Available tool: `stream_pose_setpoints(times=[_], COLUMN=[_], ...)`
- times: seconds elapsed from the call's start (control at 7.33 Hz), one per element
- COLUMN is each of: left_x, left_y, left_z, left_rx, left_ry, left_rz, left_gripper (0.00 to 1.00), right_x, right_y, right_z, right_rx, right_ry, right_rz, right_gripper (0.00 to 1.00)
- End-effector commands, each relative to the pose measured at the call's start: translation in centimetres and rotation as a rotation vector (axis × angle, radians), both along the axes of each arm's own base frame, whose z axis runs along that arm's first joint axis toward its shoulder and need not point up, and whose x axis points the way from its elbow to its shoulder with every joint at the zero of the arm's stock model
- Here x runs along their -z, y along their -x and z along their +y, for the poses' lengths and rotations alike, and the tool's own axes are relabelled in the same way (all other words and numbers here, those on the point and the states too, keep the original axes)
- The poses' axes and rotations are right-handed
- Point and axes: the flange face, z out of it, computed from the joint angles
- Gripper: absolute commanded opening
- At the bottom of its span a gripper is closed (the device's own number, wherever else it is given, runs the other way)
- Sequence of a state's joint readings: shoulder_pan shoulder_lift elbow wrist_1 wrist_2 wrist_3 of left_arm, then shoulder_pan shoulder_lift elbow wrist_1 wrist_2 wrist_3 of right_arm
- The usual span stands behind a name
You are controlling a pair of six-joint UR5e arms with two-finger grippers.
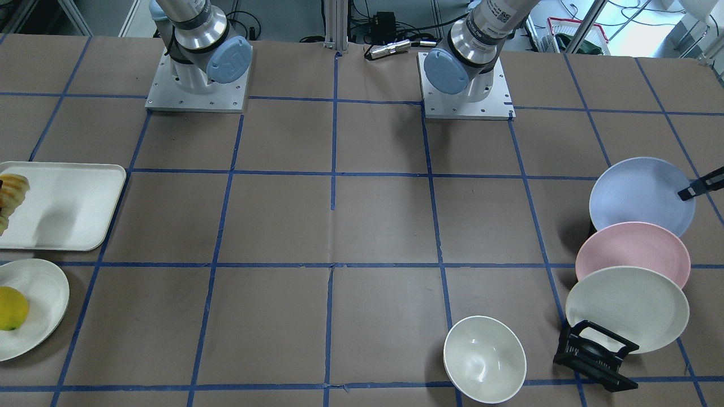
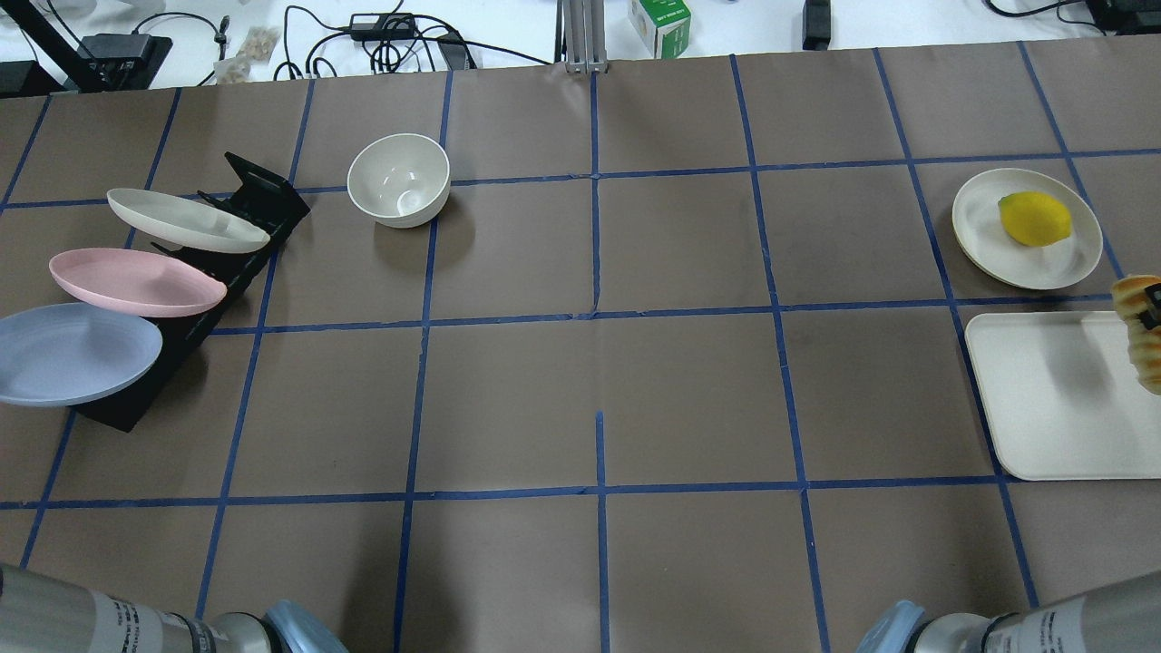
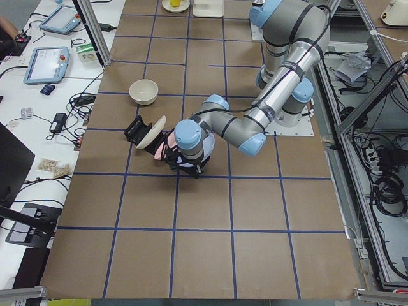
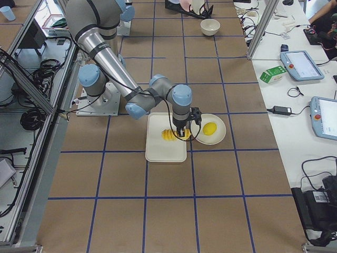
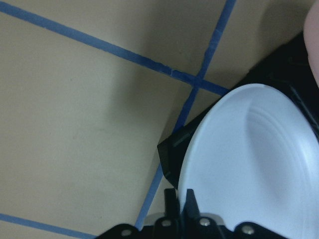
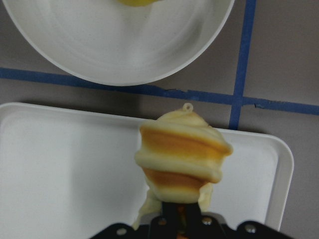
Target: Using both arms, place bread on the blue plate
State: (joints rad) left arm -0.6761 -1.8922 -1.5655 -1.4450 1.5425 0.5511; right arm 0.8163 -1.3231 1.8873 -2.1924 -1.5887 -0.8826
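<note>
The bread, ridged with orange and pale-yellow stripes, hangs in my right gripper, which is shut on its middle. It is held a little above the white tray. It also shows at the edge of the overhead view and the front view. The blue plate leans in a black rack at the other end of the table. My left gripper is shut on that plate's rim; only its tip shows in the front view.
A pink plate and an off-white plate lean in the same rack behind the blue one. A white bowl stands near the rack. A lemon lies on a small white plate beside the tray.
</note>
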Motion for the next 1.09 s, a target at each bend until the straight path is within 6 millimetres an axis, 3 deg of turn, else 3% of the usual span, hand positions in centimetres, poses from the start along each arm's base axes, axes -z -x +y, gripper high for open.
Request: stream_pose_setpoints(times=[0.0,0.27,0.55,0.68,0.95], left_x=[-5.0,-9.9,-12.9,-13.9,-15.1], left_y=[1.9,3.4,7.0,10.4,20.5], left_z=[1.8,2.8,1.9,0.4,-3.7], left_rx=[0.01,0.008,-0.026,-0.046,-0.125], left_ry=[-0.03,-0.027,0.034,0.047,0.044], left_rz=[0.011,0.006,0.015,0.013,0.001], left_gripper=[0.0,0.0,0.0,0.0,0.0], right_x=[-2.7,-4.9,-5.7,-5.7,-7.0], right_y=[-2.5,-4.9,-9.9,-11.7,-12.9], right_z=[0.2,0.4,-1.2,-1.8,-2.6], right_rx=[0.014,0.014,-0.009,0.031,0.018], right_ry=[0.002,0.002,0.011,0.016,0.034], right_rz=[-0.001,-0.013,-0.017,-0.022,-0.009], right_gripper=[0.0,0.0,0.0,0.0,0.0])
